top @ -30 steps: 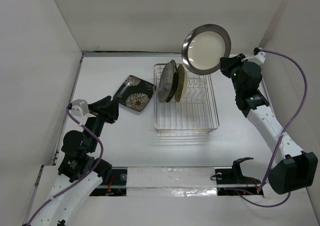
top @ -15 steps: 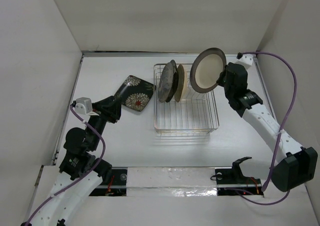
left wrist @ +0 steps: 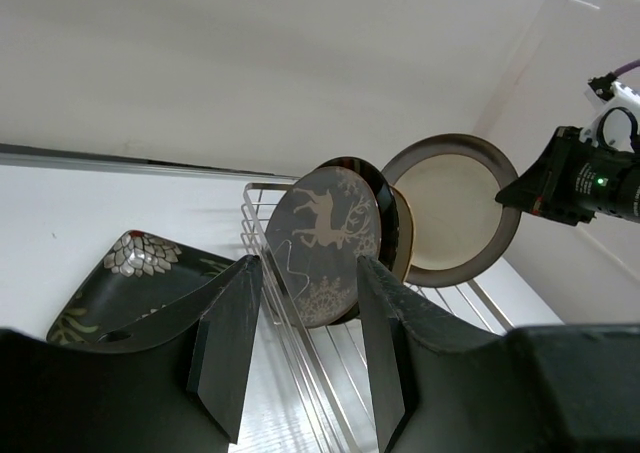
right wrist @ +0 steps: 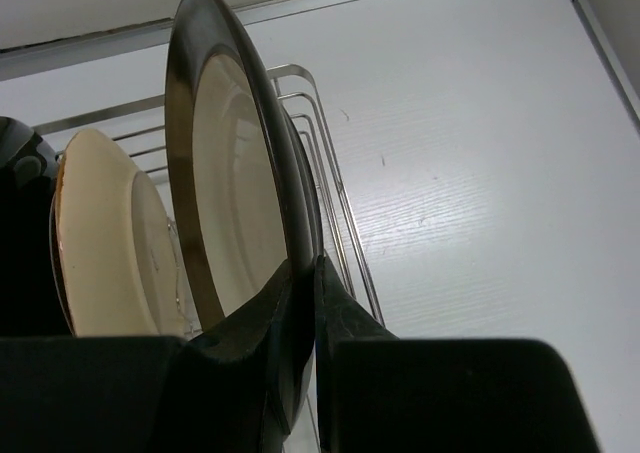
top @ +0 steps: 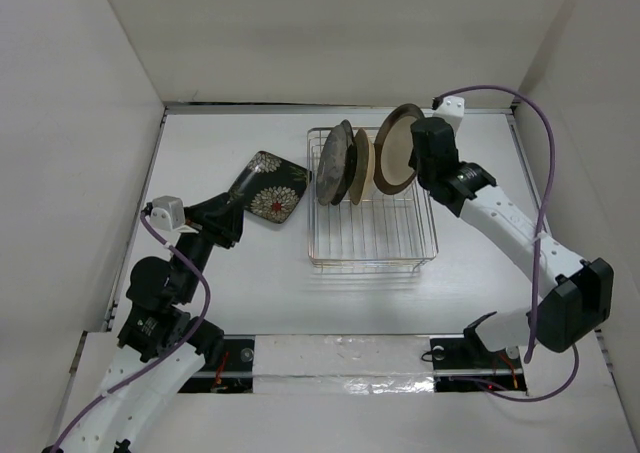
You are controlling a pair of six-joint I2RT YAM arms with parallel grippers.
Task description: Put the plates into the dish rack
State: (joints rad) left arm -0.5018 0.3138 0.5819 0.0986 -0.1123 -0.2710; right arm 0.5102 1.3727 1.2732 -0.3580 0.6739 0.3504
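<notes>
The chrome dish rack (top: 372, 264) stands at the table's middle right. Three plates stand upright at its far left end: the dark grey deer plate (top: 330, 165), a dark-rimmed plate mostly hidden behind it, and a cream one (top: 362, 169). My right gripper (top: 418, 160) is shut on the rim of a cream-centred brown-rimmed plate (top: 394, 161), held upright over the rack just right of the cream plate (right wrist: 105, 233). The right wrist view shows my pinch (right wrist: 305, 273) on that plate (right wrist: 230, 193). The black square flowered plate (top: 265, 186) lies left of the rack. My left gripper (top: 225, 218) is open beside it.
White walls close in the table on the left, back and right. In the left wrist view my open left gripper (left wrist: 308, 265) faces the deer plate (left wrist: 325, 231), with the square plate (left wrist: 130, 283) to its left and the rack wires (left wrist: 300, 353) below.
My right arm has swung the brown-rimmed plate down and left from above the rack's far right corner, turning it nearly edge-on beside the standing plates. The left gripper shifted slightly.
</notes>
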